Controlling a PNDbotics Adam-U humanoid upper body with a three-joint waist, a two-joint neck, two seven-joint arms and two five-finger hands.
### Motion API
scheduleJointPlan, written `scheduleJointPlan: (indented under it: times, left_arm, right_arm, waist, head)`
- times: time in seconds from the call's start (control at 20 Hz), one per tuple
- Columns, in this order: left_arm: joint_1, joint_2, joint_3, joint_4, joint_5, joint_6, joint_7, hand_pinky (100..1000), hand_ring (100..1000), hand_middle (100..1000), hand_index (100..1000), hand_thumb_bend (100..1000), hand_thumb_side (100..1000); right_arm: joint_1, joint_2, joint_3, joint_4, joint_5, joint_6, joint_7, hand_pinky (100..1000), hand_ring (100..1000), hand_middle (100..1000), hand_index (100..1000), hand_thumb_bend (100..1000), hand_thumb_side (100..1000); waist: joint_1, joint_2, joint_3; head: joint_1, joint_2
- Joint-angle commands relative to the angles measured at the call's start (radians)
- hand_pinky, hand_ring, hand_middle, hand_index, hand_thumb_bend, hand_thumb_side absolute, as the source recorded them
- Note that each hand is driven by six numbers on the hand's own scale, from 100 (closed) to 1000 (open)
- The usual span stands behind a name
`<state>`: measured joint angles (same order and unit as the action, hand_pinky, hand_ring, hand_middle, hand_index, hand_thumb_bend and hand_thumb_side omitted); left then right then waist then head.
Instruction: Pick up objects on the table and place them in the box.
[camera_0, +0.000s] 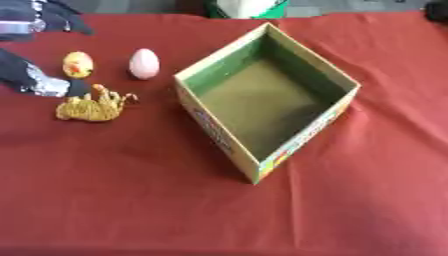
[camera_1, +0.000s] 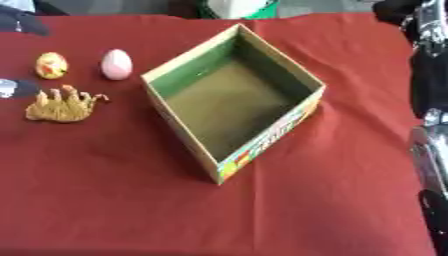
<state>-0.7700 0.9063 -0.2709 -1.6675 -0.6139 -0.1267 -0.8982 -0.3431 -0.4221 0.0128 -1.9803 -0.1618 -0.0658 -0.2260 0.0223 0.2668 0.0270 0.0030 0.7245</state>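
An open cardboard box (camera_0: 262, 95) sits turned like a diamond near the middle of the counter (camera_0: 131, 200), which is covered by a red cloth. The box has green inner walls, a brownish floor and colourful print on its outer sides, and nothing shows inside it.

To the left of the box lie three small things. A pale pink egg (camera_0: 144, 63) stands just beside the box's left corner, apart from it. Further left is a yellow egg-shaped toy (camera_0: 77, 64) with orange marks. Below these two lies a golden-brown toy animal (camera_0: 92, 106) on its side, with its legs pointing up.

The left robot hand (camera_0: 39, 80), black with a silver part, comes in from the left edge and reaches to just beside the toy animal's upper left; whether it touches the toy cannot be told, but its fingers are spread wide.

The right arm (camera_1: 429, 65) shows along the right edge of the right eye view, black and silver, well apart from the box; the right robot hand cannot be made out there.

At the far edge stands a green and white object (camera_0: 249, 7).
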Motion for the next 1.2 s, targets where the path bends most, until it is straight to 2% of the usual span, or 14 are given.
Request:
scheduleJointPlan:
  times: [0.05, 0.2, 0.3, 0.5, 1.2]
  left_arm:
    - [-0.028, 0.004, -0.012, 0.048, -0.028, -0.031, -0.008, 877, 919, 927, 1000, 439, 725]
    - [-0.035, -0.002, -0.022, 0.092, -0.05, -0.059, -0.009, 887, 920, 924, 1000, 642, 871]
    - [-0.034, -0.002, -0.025, 0.112, -0.073, -0.082, -0.009, 896, 925, 927, 1000, 707, 900]
    - [-0.029, -0.003, -0.02, 0.137, -0.105, -0.12, -0.009, 886, 923, 910, 1000, 730, 908]
    - [-0.039, -0.041, -0.013, 0.217, -0.178, -0.113, -0.009, 862, 917, 897, 1000, 742, 915]
  right_arm:
    - [-0.013, -0.017, -0.002, -0.02, -0.004, 0.001, 0.005, 732, 665, 539, 824, 100, 678]
    - [-0.014, -0.017, -0.002, -0.02, -0.004, 0.002, 0.006, 733, 666, 539, 824, 100, 676]
    - [-0.014, -0.017, -0.002, -0.02, -0.004, 0.002, 0.007, 733, 666, 538, 824, 100, 676]
    - [-0.013, -0.017, -0.002, -0.02, -0.003, 0.004, 0.008, 734, 666, 537, 820, 100, 674]
    - [-0.016, -0.013, 0.0, -0.02, 0.001, 0.006, 0.012, 735, 661, 530, 813, 100, 671]
  waist:
    - [0.001, -0.013, -0.001]
    - [0.003, -0.009, -0.003]
    - [0.004, -0.006, -0.004]
    - [0.004, 0.0, -0.003]
    - [-0.004, 0.025, -0.008]
  head:
    - [0.007, -0.013]
    - [0.008, -0.017]
    - [0.007, -0.02]
    - [0.007, -0.023]
    - [0.018, -0.038]
